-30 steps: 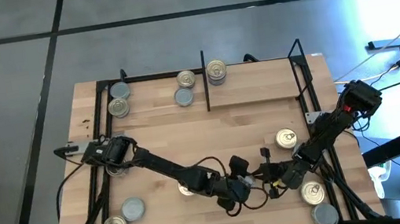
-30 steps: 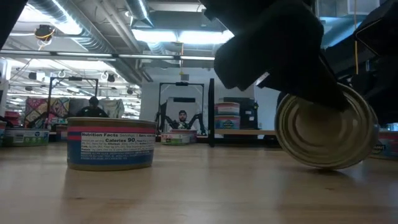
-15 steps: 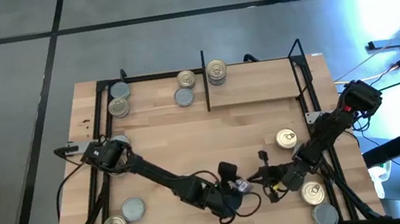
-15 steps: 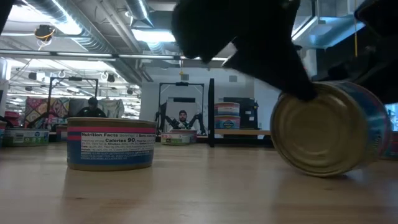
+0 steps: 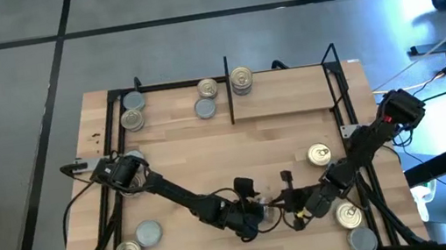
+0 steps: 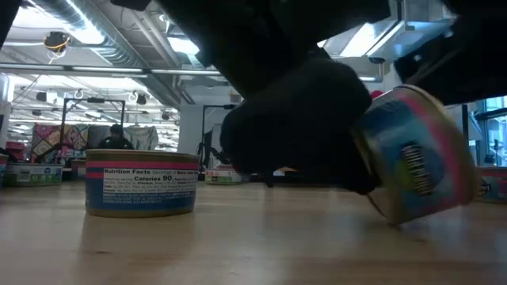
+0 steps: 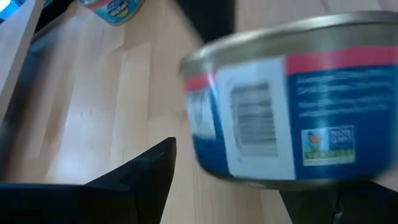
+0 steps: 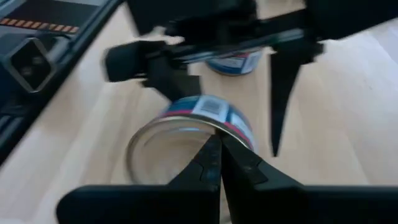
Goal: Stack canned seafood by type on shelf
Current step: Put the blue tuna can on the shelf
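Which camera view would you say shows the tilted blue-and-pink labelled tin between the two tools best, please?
The left wrist view: the tilted blue-and-pink labelled round metal tin fills it, barcode and rim plain. The right wrist view shows its pale end behind the shut right tool. The low view shows it leaning; from above, the arms mostly hide it.

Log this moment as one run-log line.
left pincer: part open at tilted blue-and-pink-labelled round metal tin, near table front | right pincer: shut, tips at tin | shelf: tins stacked

Tin [image 6: 416, 154]: dull metal, glossy paper label. Tabletop [image 5: 287, 137]: pale matt wood.
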Controlling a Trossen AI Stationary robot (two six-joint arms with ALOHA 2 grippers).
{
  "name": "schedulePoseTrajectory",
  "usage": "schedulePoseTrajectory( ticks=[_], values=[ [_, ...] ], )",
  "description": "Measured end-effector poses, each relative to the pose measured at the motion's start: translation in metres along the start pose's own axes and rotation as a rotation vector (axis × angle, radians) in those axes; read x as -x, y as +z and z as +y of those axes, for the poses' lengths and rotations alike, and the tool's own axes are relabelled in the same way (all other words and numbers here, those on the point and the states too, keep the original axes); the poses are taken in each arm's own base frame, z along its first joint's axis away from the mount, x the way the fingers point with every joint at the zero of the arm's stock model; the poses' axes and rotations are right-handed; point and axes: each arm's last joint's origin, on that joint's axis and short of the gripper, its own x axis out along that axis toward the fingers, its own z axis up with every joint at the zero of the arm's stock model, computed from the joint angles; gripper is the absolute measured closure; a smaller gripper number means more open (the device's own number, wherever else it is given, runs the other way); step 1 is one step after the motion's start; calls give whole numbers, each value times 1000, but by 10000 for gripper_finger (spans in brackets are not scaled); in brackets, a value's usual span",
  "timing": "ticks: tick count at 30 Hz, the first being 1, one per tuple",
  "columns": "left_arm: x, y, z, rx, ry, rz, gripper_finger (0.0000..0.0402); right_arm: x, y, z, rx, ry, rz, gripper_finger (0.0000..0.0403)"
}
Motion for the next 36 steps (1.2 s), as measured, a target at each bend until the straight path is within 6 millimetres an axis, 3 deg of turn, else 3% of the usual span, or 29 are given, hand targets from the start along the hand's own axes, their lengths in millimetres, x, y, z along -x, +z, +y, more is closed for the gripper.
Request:
schedulePoseTrajectory(
  ticks=[6,14,24,31,36],
  values=[
    [-2,-3,-1,16,-4,-14,148,-7,3,-12,7,-40,8,393],
    [11,-20,-1,-44,38,163,148,-8,2,-14,4,-4,32,393],
    [31,-15,-23,-6,0,107,148,-7,1,-12,-3,46,54,393],
    [72,12,-24,79,-50,-21,148,14,0,-10,-124,142,184,393],
    [66,22,-23,211,-74,-113,148,25,-5,7,-155,137,175,393]
  ],
)
